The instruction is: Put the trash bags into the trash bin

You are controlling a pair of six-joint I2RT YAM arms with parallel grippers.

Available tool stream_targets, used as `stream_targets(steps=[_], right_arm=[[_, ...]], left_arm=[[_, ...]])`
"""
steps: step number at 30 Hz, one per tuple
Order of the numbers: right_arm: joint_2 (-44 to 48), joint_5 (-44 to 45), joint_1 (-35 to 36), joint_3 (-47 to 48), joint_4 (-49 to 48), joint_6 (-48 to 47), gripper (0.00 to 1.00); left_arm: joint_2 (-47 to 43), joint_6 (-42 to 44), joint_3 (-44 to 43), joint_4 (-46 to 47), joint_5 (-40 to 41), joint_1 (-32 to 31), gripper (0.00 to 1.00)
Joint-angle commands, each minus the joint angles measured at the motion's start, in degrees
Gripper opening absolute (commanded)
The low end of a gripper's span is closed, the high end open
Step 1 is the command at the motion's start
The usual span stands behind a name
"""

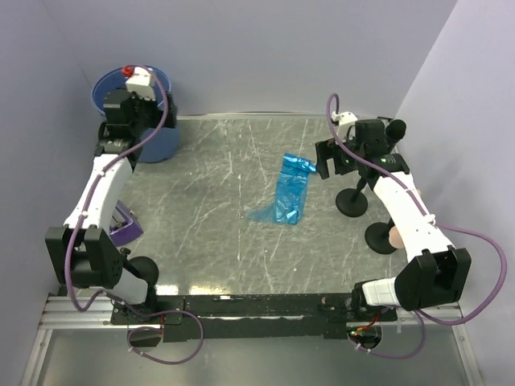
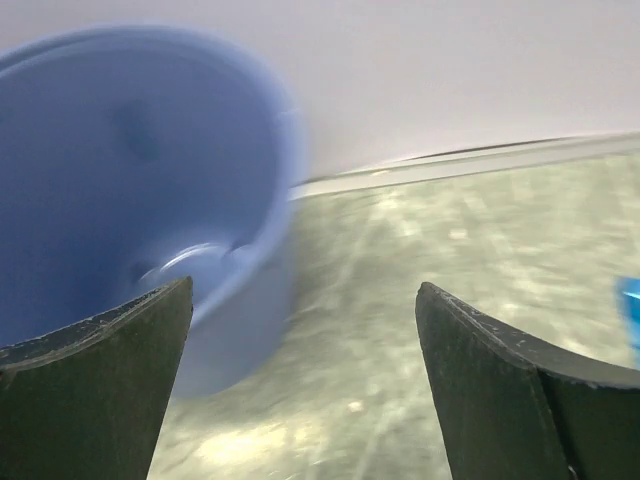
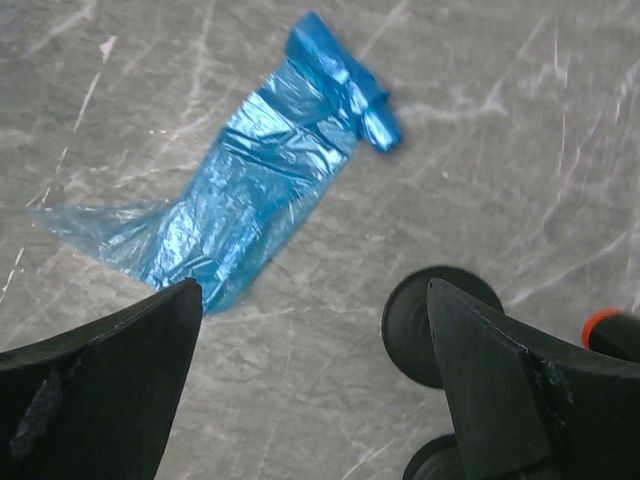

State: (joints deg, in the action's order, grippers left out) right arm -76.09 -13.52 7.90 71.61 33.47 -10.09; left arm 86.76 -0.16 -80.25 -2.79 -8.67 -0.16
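– Bag point(image 1: 290, 191) first: where does it lie?
– Flat on the worktop point(image 1: 217, 241), just beside the right end effector point(image 1: 326, 161), on its inner side. Nothing touches it.
– And from the right wrist?
– The bag point(image 3: 255, 195) is ahead of the right end effector point(image 3: 313, 290) and off to its left. Its bunched end points away, and its spread, see-through end reaches toward the left finger point(image 3: 100, 390).
– Is that end effector holding anything?
– No. Its jaws stand wide apart with bare worktop between them.
– The bin?
– The bin point(image 1: 161, 145) stands in the far corner, with the left arm's wrist over its mouth. In the left wrist view its blue inside point(image 2: 120, 180) fills the space left of the left end effector point(image 2: 303, 300). I see nothing in the part that shows, though the view is blurred.
– Left jaws?
– Also wide apart, holding nothing. The bag is well away from them, only a blue sliver point(image 2: 630, 300) at the right edge.
– Anything else?
– Two black round bases point(image 1: 352, 205) beside the right arm, one of them point(image 3: 430, 320) under the right finger, and a purple thing point(image 1: 125, 221) by the left arm.
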Motion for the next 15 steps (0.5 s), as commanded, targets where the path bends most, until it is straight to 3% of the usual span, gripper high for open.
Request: stream_targets(steps=[1, 4, 7, 10, 15], right_arm=[[-3.3, -1.9, 2.2, 5.9, -1.2, -4.9, 1.0], [-7.2, -7.8, 3.3, 11.3, 2.7, -12.9, 1.0], [-11.4, -5.8, 5.5, 13.6, 2.2, -15.9, 0.98], [-18.7, -6.0, 6.0, 17.6, 4.1, -19.3, 0.87], [-29.2, -3.1, 6.0, 23.9, 4.9, -24.9, 0.77]], left_arm=[[-6.2, 2.8, -1.4, -1.2, -5.9, -7.0, 0.97], [-9.4, 3.0, 3.2, -2.9, -7.7, -12.5, 0.97], [-12.0, 0.8, 8.0, -5.6, -10.7, -16.3, 0.98], [-13.5, 0.6, 11.3, -7.2, -12.3, -18.4, 0.99], [-15.1, 0.6, 15.2, -7.9, -10.8, -19.0, 0.99]])
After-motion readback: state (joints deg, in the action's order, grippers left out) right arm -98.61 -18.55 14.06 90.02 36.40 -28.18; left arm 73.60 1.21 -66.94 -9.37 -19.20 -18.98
